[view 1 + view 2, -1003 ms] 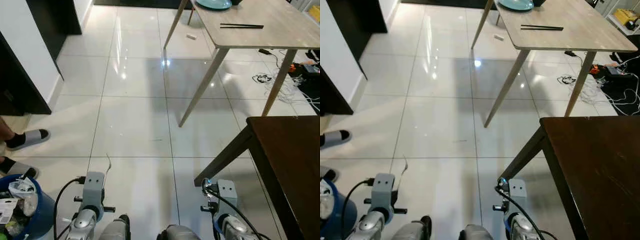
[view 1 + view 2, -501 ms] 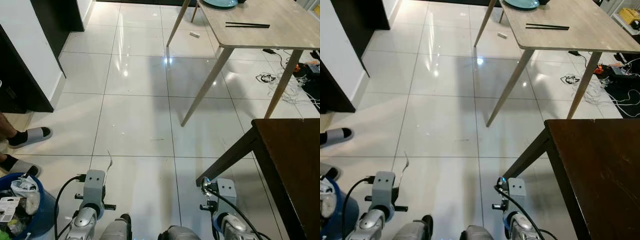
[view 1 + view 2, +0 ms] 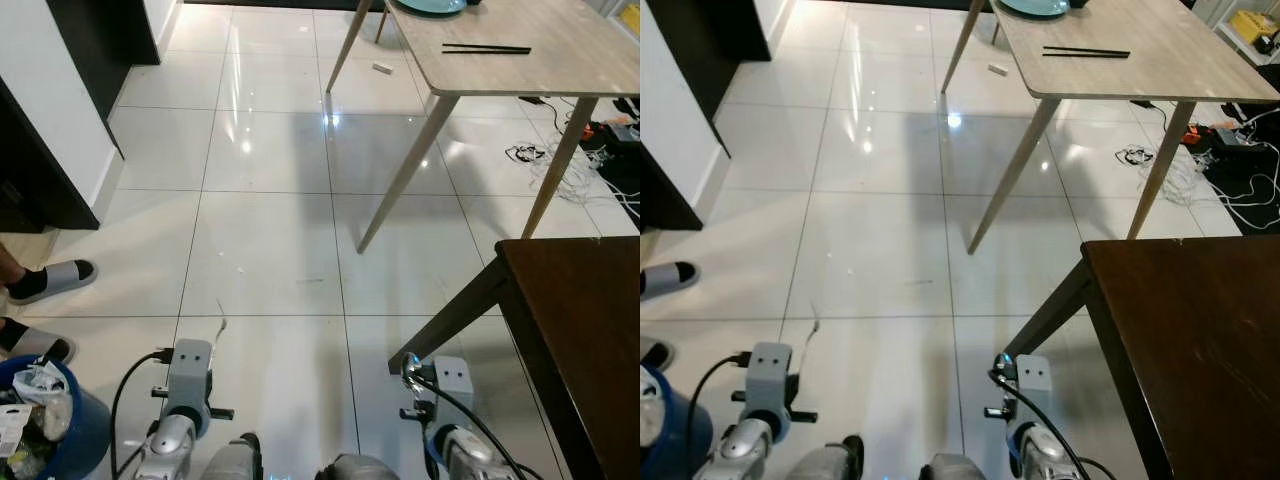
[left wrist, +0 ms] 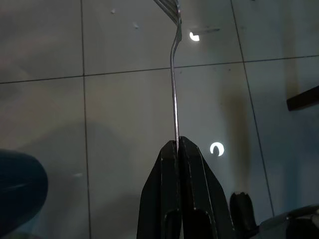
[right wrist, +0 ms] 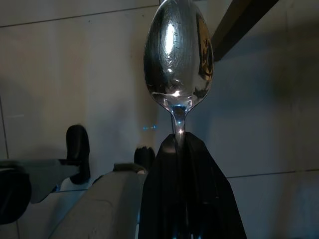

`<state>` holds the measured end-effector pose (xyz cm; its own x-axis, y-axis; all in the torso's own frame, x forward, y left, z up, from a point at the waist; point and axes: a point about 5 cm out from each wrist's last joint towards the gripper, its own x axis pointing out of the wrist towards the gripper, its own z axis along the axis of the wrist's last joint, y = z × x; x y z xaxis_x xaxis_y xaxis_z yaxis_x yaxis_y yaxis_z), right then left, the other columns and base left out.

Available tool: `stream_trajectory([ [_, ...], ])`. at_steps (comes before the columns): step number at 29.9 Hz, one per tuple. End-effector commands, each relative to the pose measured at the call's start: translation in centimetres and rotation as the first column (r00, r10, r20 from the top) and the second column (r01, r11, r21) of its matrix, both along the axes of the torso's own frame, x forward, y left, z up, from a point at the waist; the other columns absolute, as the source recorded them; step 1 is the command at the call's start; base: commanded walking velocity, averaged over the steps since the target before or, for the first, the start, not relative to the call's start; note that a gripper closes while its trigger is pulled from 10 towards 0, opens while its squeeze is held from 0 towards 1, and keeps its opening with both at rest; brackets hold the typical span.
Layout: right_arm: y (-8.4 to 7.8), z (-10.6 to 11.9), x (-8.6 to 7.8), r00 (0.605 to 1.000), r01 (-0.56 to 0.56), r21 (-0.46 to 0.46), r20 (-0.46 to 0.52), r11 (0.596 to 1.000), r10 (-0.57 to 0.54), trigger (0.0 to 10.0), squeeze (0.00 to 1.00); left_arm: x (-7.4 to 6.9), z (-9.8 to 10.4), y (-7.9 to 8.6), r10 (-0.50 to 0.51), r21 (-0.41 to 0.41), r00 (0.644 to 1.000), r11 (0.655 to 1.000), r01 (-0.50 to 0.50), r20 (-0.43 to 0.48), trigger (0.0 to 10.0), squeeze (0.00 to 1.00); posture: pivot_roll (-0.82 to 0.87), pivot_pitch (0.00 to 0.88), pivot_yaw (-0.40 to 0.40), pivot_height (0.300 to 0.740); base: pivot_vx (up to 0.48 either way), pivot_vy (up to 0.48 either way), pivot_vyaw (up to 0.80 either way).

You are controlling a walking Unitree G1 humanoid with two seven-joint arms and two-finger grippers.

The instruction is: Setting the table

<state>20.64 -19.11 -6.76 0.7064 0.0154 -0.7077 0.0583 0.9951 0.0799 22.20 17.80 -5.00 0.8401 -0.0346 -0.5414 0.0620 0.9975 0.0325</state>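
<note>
1. glossy white tile floor (image 3: 270, 200) spreads before us, with bright light spots reflected on it.
2. a pale wooden table (image 3: 560, 55) stands ahead to our right on slanted legs; on it lie a pair of black chopsticks (image 3: 486, 49), and a teal plate (image 3: 432, 6) sits at the far edge, cut off by the frame.
3. a dark brown table (image 3: 1200, 350) is close on our right, its corner and one angled leg near our right arm.
4. at our lower left we see a blue bin (image 3: 45, 420) stuffed with rubbish, and beside it a person's feet in grey slippers (image 3: 50, 280).
5. a tangle of white cables (image 3: 560, 165) lies on the floor beyond the pale table's legs.
6. our left gripper (image 4: 178, 144) hangs low over the tiles, its black fingers pressed together on the thin handle of a fork (image 4: 173, 74), whose tines point away from us.
7. our right gripper (image 5: 180, 142) also hangs low, fingers clamped on the neck of a shiny spoon (image 5: 178, 59), bowl held outward above the floor near the dark table's leg.
</note>
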Motion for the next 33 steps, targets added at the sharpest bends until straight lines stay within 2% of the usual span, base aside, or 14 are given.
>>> stream_trajectory([
  [1,0.04,-0.15,-0.22,1.000,0.007,0.006,-0.009,1.000,-0.007,10.0,0.00,-0.33,-0.13,0.23,-0.004,0.010,1.000,1.000,0.004,-0.002,10.0,0.00,0.02,0.067,-0.013,0.740,0.341,0.000,0.00],
  [33,0.33,-0.02,0.07,1.000,-0.012,0.003,-0.001,1.000,0.012,10.0,0.00,-0.31,-0.03,0.34,-0.003,0.005,1.000,1.000,0.003,0.011,10.0,0.00,0.03,0.069,-0.015,0.740,0.369,0.000,0.00],
])
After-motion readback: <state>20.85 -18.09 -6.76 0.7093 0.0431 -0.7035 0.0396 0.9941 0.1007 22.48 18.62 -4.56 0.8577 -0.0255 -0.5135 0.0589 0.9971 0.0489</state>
